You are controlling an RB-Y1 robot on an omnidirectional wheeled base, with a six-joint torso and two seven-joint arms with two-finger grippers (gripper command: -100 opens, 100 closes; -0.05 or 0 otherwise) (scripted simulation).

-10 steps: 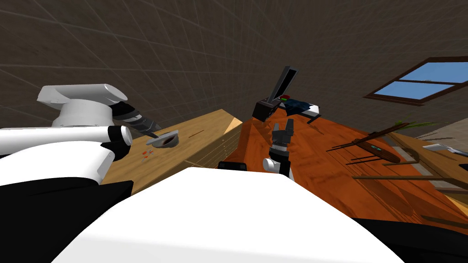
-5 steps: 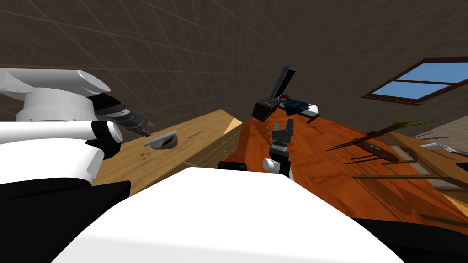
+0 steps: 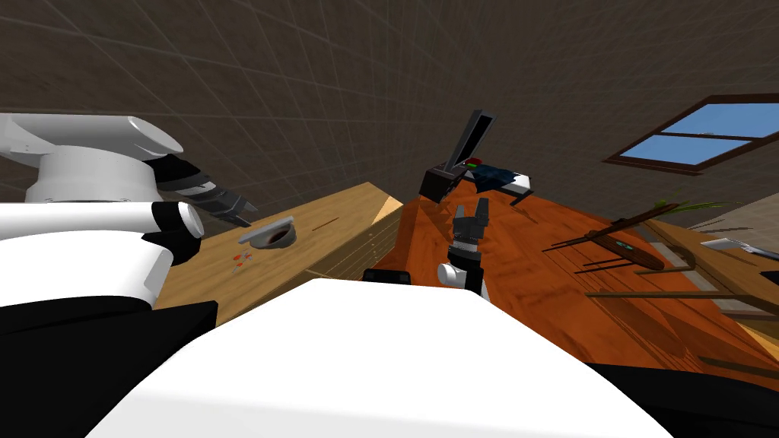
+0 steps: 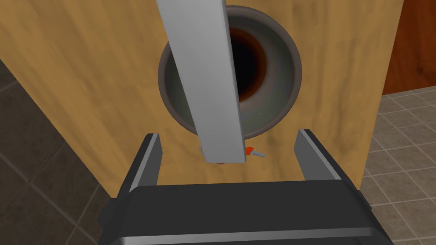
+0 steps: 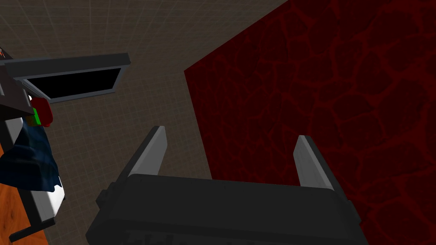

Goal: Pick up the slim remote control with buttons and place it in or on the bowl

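Head view: the left gripper hangs just beside the bowl on the light wood table. A second ago its tips were at the bowl's rim. The arm has since lifted and drawn back, and nothing has shifted in the last half second. The remote, a plain grey slab, lies across the bowl's rim as it did before. Small red bits lie on the wood near the bowl. The right gripper hovers over the red-brown table with its fingers spread, unmoved, short of a dark box with a raised lid.

Left wrist view: the left gripper has its fingers wide apart and touching nothing. The remote rests flat over the grey bowl, whose inside is dark. One end of the remote overhangs the rim toward the gripper, lying between the fingers but clear of both. A small red-and-grey item peeks out from under that end. The light wood table runs beneath, with tiled floor past its edge.

Right wrist view: the right gripper stands open, with empty fingers, before a dark red veined surface.
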